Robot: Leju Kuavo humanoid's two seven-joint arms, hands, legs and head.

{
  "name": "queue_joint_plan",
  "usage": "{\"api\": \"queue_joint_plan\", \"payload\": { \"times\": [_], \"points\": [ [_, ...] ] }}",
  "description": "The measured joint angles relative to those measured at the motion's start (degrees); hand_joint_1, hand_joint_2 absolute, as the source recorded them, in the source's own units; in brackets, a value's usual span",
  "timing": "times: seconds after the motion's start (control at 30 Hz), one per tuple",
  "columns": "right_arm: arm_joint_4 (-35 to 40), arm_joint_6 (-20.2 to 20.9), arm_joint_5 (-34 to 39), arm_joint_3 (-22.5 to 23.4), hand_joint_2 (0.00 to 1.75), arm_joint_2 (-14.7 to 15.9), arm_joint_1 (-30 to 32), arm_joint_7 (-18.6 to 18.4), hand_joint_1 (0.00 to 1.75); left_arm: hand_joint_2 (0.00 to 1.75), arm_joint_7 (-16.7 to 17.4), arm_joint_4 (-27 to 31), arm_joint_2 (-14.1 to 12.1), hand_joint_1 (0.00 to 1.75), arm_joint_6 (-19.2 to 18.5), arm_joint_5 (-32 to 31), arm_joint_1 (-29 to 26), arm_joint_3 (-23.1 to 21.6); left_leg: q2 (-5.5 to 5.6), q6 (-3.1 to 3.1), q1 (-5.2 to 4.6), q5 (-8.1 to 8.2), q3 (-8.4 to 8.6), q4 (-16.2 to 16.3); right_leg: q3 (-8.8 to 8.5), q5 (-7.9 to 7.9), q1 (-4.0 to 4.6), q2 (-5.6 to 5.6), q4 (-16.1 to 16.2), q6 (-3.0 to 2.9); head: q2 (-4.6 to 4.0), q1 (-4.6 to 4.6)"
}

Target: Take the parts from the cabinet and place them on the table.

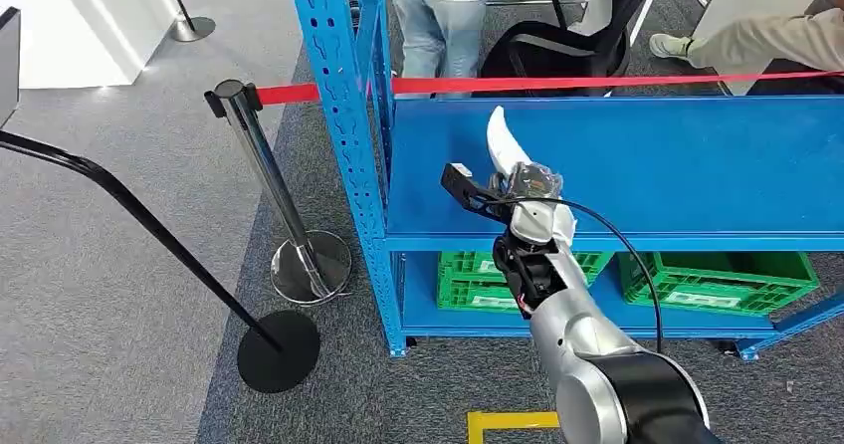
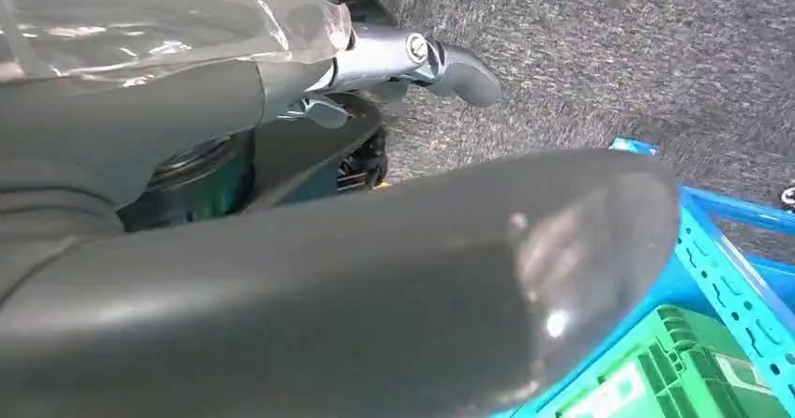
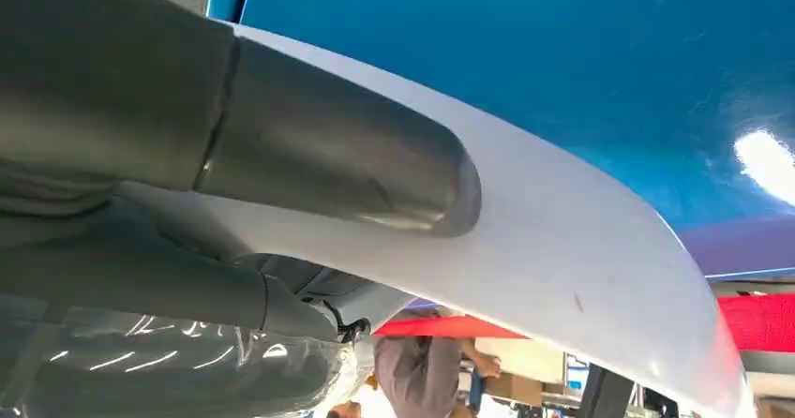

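1. In the head view the right arm (image 1: 597, 354) reaches forward from below, and its right hand (image 1: 532, 205) sits over the front edge of the blue shelf (image 1: 677, 165) of a blue metal rack (image 1: 343, 115).
2. That hand holds a white curved part (image 1: 505, 140), which sticks up and away from the hand over the shelf surface.
3. In the right wrist view the same white curved part (image 3: 581, 249) sweeps across the picture, with a grey thumb (image 3: 309, 156) pressed against it and the blue shelf (image 3: 562, 62) close behind.
4. A black cable (image 1: 622, 240) loops from the wrist back along the forearm.
5. In the left wrist view the left hand (image 2: 319, 277) shows as a thick grey thumb close to the camera, with a dark finger (image 2: 450, 67) stretched out beyond it over grey carpet (image 2: 609, 52). I see nothing in this hand; I cannot tell how far apart its fingers stand.
6. On the rack's lower level stand three green plastic crates (image 1: 717, 280), two stacked on the left and one on the right; one crate corner (image 2: 675, 371) also appears in the left wrist view beside a blue perforated rail (image 2: 731, 277).
7. A chrome stanchion post (image 1: 264, 175) stands left of the rack, with a red belt (image 1: 597, 83) running from it across the rack.
8. A black stand (image 1: 279, 349) rests on the carpet nearer the camera.
9. Behind the belt a person in jeans (image 1: 438, 26) stands next to a black chair (image 1: 567, 36).
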State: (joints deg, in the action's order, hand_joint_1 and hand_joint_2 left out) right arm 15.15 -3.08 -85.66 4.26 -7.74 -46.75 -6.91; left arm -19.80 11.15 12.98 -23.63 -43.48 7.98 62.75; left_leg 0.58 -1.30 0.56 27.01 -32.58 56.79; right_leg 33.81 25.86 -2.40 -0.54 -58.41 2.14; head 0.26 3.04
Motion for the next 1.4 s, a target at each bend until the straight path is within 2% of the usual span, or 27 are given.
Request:
{"api": "queue_joint_plan", "payload": {
  "times": [0.07,0.33,0.47,0.67,1.0,1.23,1.33,1.4],
  "points": [
    [0.0,0.0,-0.09,0.0,0.0,0.0,0.0,0.0,1.75,0.0,-0.31,0.0,0.0,0.0,-1.62,2.22,-0.01,0.48,0.0,0.0,0.0,0.0,0.0,0.0,0.0,0.0,0.0,0.0,0.0,0.0,0.0,0.0],
    [0.02,-0.13,-0.04,0.09,0.0,-0.04,0.0,0.15,1.75,0.0,0.55,0.0,0.04,0.0,-1.31,2.15,-0.02,1.14,-0.01,0.0,0.0,0.0,0.01,0.0,0.0,0.0,0.0,0.0,0.0,0.0,0.0,0.0],
    [0.09,-2.41,2.89,1.1,0.0,-0.07,0.02,2.39,1.75,0.0,0.55,0.0,0.07,0.0,-1.35,2.06,-0.02,1.18,-0.01,0.0,0.0,0.0,0.01,0.0,-0.01,0.0,0.0,0.0,0.0,0.0,0.0,0.0],
    [1.49,-8.02,14.11,7.64,0.0,-0.54,-0.05,13.04,1.75,0.0,0.18,0.0,0.09,0.0,-1.4,2.06,-0.13,1.2,0.0,0.02,0.0,0.01,0.04,0.0,-0.09,0.0,0.0,0.0,0.0,0.0,0.0,0.0],
    [3.74,-13.92,29.64,17.71,0.0,-1.18,-0.56,30.5,1.75,0.0,-0.55,0.0,0.09,0.0,-1.38,2.04,-0.63,1.46,0.01,0.05,0.0,-0.01,0.01,0.0,-0.04,0.0,0.0,0.01,0.0,0.0,0.0,0.0],
    [6.77,-14.86,39.12,20.0,0.0,-2.29,-0.68,41.89,1.75,0.0,-1.05,0.0,0.09,0.0,-1.38,2.17,-0.66,1.66,0.01,0.05,0.0,-0.01,-0.1,0.0,0.08,0.0,0.0,0.01,-0.01,0.0,0.0,0.02],
    [9.01,-14.91,43.88,19.93,0.0,-3.24,-0.48,45.55,1.75,0.0,-1.33,0.0,0.09,0.0,-1.38,2.34,-0.68,1.75,0.02,0.06,0.0,-0.01,-0.11,0.0,0.1,0.0,0.0,0.01,0.0,0.0,0.0,0.0],
    [11.63,-14.88,47.66,18.9,0.0,-4.05,0.32,46.6,1.75,0.0,-1.53,0.0,0.07,0.0,-1.38,2.52,-0.73,1.99,0.02,0.06,0.0,-0.01,-0.11,0.0,0.11,0.01,0.0,0.01,0.0,0.0,0.0,0.0]
  ]
}}
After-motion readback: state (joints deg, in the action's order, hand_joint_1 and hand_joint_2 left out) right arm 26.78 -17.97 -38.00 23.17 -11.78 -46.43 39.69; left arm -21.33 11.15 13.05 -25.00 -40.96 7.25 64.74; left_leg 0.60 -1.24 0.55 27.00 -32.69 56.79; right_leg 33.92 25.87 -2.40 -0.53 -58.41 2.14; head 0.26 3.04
